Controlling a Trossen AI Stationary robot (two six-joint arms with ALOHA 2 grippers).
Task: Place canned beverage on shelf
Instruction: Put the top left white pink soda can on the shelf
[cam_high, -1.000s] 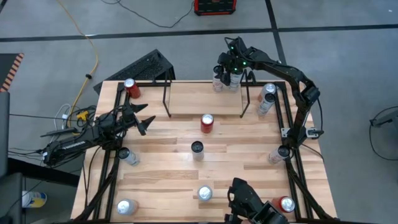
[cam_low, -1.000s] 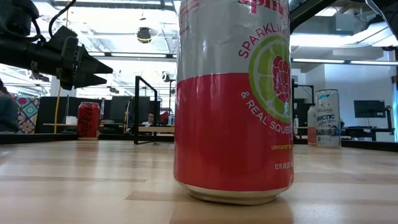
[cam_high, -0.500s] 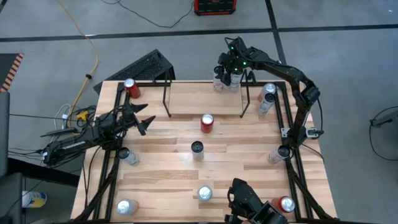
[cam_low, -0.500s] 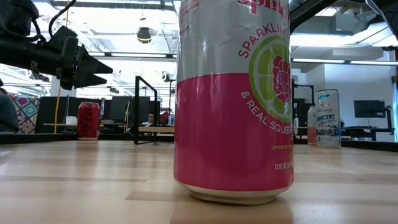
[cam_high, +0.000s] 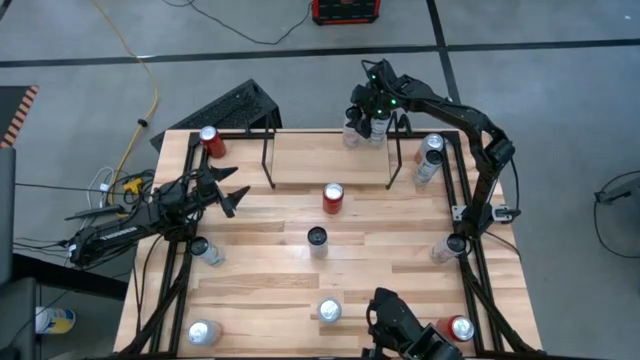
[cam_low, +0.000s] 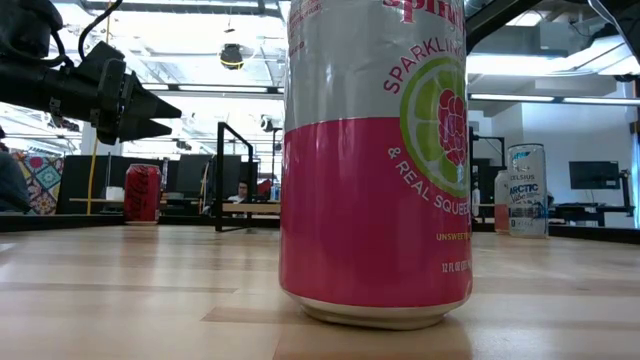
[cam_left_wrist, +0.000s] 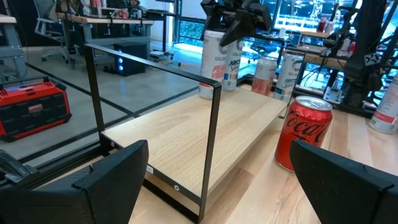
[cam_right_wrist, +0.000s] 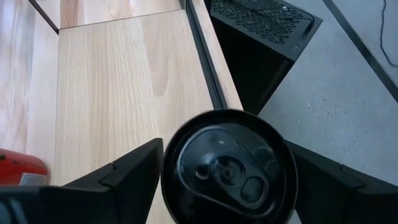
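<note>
The shelf (cam_high: 300, 160) stands at the table's far middle, a light wood board between thin black uprights; it also shows in the left wrist view (cam_left_wrist: 205, 130) and the right wrist view (cam_right_wrist: 118, 81). My right gripper (cam_high: 368, 108) is above the shelf's far right end, shut on a white can (cam_high: 351, 130) with a dark top (cam_right_wrist: 227, 165). A second white can (cam_high: 378, 125) stands right beside it. My left gripper (cam_high: 228, 196) is open and empty, above the table left of the shelf. My right gripper holds the white can by its upper end, one finger (cam_right_wrist: 124, 180) on each side of the dark top rim (cam_right_wrist: 171, 168). The fingers come from above, pointing down. The can (cam_left_wrist: 214, 59) is upright, and its bottom end appears to rest on the shelf board's far right end.
A red Coca-Cola can (cam_high: 333, 197) stands just in front of the shelf, and a dark can (cam_high: 317, 238) nearer. Several more cans stand around the table's edges along the black rails. A pink and silver can (cam_low: 375, 160) fills the low view. A person (cam_low: 10, 180) shows beyond the table.
</note>
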